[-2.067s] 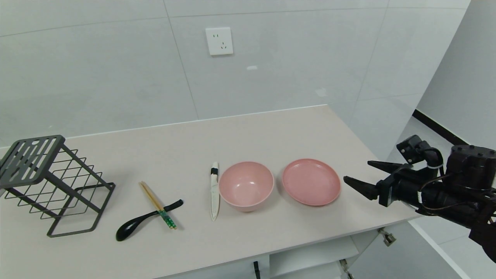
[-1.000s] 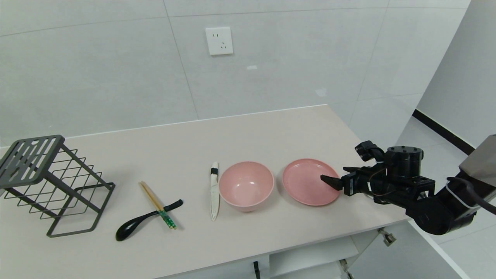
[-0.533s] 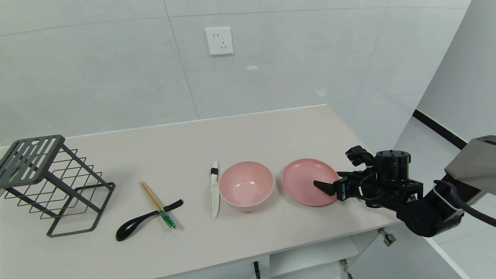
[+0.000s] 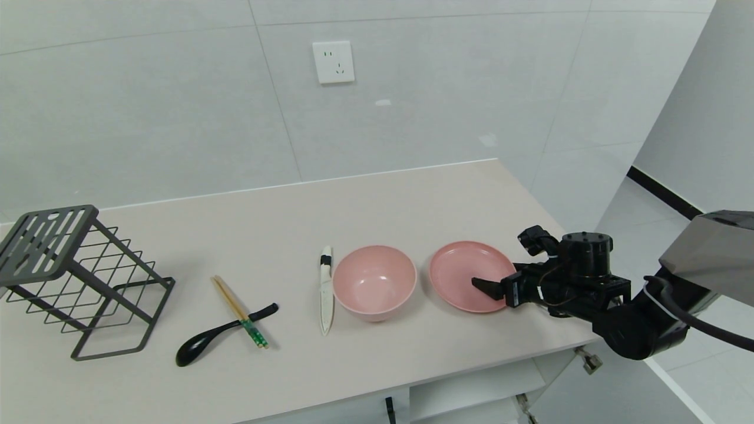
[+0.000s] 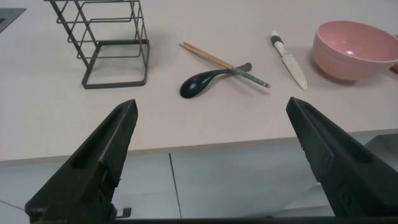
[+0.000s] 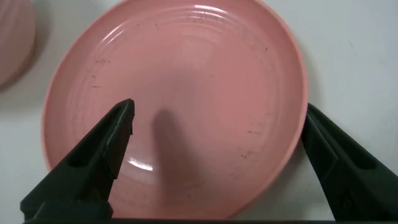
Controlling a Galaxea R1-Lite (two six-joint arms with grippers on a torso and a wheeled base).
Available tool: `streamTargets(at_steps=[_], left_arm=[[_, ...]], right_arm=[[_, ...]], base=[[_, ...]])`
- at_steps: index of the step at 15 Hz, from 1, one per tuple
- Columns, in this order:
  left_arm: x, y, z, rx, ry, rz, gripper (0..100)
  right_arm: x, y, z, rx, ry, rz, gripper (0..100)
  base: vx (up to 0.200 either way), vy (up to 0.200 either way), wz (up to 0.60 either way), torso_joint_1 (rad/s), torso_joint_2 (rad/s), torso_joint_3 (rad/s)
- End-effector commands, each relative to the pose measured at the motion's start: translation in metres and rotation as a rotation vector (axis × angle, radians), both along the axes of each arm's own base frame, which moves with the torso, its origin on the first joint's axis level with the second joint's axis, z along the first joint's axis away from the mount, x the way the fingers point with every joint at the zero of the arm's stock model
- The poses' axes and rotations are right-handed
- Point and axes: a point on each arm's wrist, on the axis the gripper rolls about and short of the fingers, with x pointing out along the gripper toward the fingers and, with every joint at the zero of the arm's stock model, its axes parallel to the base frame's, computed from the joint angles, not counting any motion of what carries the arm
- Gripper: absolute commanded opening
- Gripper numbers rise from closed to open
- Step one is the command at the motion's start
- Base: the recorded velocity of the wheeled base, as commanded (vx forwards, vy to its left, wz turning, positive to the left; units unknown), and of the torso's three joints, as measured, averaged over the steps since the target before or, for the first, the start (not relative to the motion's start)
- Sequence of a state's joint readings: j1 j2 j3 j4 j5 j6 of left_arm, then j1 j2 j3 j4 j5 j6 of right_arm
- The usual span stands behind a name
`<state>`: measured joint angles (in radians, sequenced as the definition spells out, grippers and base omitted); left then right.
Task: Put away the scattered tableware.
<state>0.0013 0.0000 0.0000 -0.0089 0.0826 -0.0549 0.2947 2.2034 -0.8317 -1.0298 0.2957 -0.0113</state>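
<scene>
Right gripper has moved in from the right edge and now sits over the pink plate, lower right beside the bowl, jaws wide apart and empty, so a plate pickup looks next.

Plate: pink, plastic-looking, satin sheen, fine concentric ridges, small dark scuffs
Bowl: same pink material, smooth, one small highlight inside
Spoon: black, glossy
Chopsticks: bare light wood, green patterned ends
Knife: cream, smooth, black band
Rack: dark wire and slotted sheet metal, matt
Counter: pale beige, smooth, matt
Wall tiles: light grey, faint sheen
</scene>
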Motion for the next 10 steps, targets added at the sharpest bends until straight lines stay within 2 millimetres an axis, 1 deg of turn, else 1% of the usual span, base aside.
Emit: streamTargets(at_steps=[1, 2, 3, 6, 8, 10], left_arm=[[0.000, 0.000, 0.000, 0.000, 0.000, -0.001, 100], [0.000, 0.000, 0.000, 0.000, 0.000, 0.001, 100], [0.000, 0.000, 0.000, 0.000, 0.000, 0.001, 100], [0.000, 0.000, 0.000, 0.000, 0.000, 0.001, 100], [0.000, 0.000, 0.000, 0.000, 0.000, 0.001, 100], [0.000, 0.000, 0.000, 0.000, 0.000, 0.001, 100]], right_arm=[[0.001, 0.001, -0.006, -0.005, 0.014, 0.004, 100], [0.000, 0.001, -0.005, -0.005, 0.013, 0.004, 100], [0.000, 0.001, -0.005, -0.005, 0.013, 0.004, 0], [0.001, -0.004, -0.011, -0.028, 0.025, -0.040, 0], [0.005, -0.017, -0.017, -0.079, 0.013, -0.067, 0], [0.007, -0.021, -0.018, -0.090, 0.009, -0.075, 0]], base=[[0.000, 0.000, 0.00, 0.000, 0.00, 0.000], [0.000, 0.000, 0.00, 0.000, 0.00, 0.000], [0.000, 0.000, 0.00, 0.000, 0.00, 0.000], [0.000, 0.000, 0.00, 0.000, 0.00, 0.000], [0.000, 0.000, 0.00, 0.000, 0.00, 0.000], [0.000, 0.000, 0.00, 0.000, 0.00, 0.000]])
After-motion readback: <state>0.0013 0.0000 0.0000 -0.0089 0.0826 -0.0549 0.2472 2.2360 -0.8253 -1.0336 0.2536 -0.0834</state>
